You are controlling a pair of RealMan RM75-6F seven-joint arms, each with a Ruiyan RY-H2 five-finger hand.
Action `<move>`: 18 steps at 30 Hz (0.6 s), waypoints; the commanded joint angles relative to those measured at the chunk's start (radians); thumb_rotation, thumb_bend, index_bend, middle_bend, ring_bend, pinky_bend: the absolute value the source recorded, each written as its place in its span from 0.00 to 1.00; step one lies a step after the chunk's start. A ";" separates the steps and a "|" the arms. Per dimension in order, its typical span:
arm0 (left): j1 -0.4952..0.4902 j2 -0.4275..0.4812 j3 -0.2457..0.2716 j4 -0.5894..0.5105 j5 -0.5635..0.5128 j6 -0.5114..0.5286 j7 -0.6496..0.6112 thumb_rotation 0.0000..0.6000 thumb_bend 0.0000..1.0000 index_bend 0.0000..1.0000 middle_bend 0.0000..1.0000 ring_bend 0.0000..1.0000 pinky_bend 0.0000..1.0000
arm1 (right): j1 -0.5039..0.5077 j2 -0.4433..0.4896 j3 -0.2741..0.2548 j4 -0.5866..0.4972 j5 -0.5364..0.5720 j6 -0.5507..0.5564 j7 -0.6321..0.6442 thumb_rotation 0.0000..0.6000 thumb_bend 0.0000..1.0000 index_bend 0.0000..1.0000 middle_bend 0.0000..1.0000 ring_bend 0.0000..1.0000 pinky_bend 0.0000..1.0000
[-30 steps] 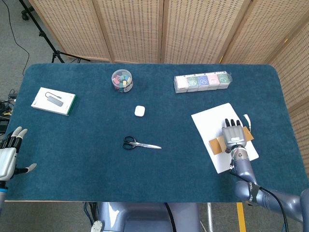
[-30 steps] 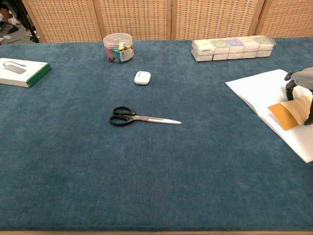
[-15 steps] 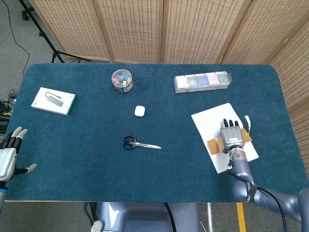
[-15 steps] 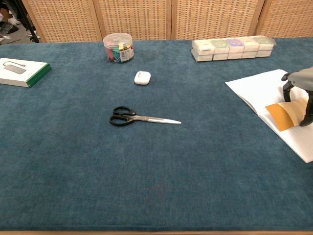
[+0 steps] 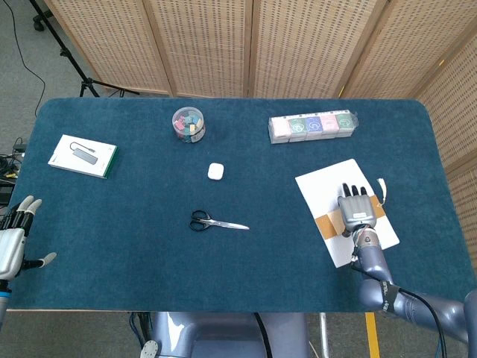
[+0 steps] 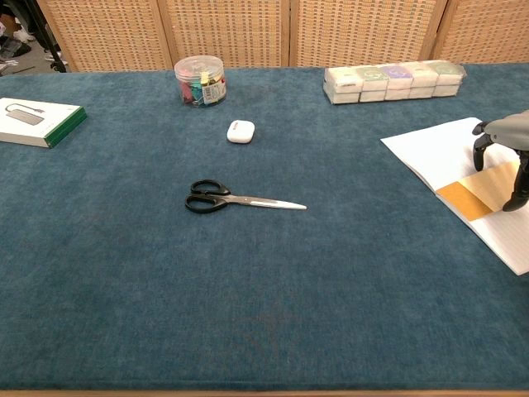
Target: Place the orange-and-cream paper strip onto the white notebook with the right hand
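We locate the orange-and-cream paper strip (image 5: pixel 329 221) on the white notebook (image 5: pixel 326 184), at the right side of the worktop (image 5: pixel 246 268). In the head view the strip lies across the near half of the notebook, its long axis running roughly left to right across the page with the right end a little farther from the robot; its orange left end shows clear of the fingers, close to the notebook's left edge. The right robot hand (image 5: pixel 355 209) sits directly over the middle of the strip, fingers extended and pointing away from the robot, so the strip projects to both sides beneath it. In the chest view we see dark fingertips (image 6: pixel 479 155) curled down at the strip's upper edge, with the orange end (image 6: pixel 467 199) lying flat on the page; we judge that the right robot hand holds or presses the strip, but we cannot tell from either view how firm the contact is. We judge the placement close to complete: the remaining action calls for the fingers to part and the hand to lift straight up, so that the strip is not dragged along its long axis. The left robot hand (image 5: pixel 13 240) is at the opposite near corner, well apart, fingers spread and empty. Black-handled scissors (image 5: pixel 216 221) lie near the middle of the worktop, well clear of the notebook.
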 commanded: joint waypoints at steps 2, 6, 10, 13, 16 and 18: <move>0.000 0.000 0.001 0.000 0.000 0.000 0.000 1.00 0.00 0.00 0.00 0.00 0.17 | 0.001 0.003 0.001 -0.008 0.003 0.006 0.002 1.00 0.10 0.30 0.00 0.00 0.08; 0.001 0.001 0.001 -0.001 0.000 -0.001 0.000 1.00 0.00 0.00 0.00 0.00 0.17 | 0.000 0.009 0.003 -0.017 0.003 0.015 0.006 1.00 0.10 0.28 0.00 0.00 0.08; 0.002 0.003 0.001 -0.003 0.001 0.001 -0.002 1.00 0.00 0.00 0.00 0.00 0.17 | -0.001 0.027 0.006 -0.035 0.014 0.028 0.005 1.00 0.10 0.26 0.00 0.00 0.08; 0.003 0.005 0.002 -0.004 0.002 0.002 -0.005 1.00 0.00 0.00 0.00 0.00 0.17 | 0.000 0.063 0.006 -0.084 0.024 0.039 -0.004 1.00 0.10 0.23 0.00 0.00 0.08; 0.003 0.006 0.003 -0.005 0.004 0.002 -0.007 1.00 0.00 0.00 0.00 0.00 0.17 | -0.002 0.099 0.010 -0.136 0.028 0.055 -0.003 1.00 0.09 0.19 0.00 0.00 0.08; 0.006 0.008 0.004 -0.007 0.008 0.007 -0.010 1.00 0.00 0.00 0.00 0.00 0.17 | -0.008 0.145 0.023 -0.203 0.020 0.072 0.017 1.00 0.08 0.18 0.00 0.00 0.08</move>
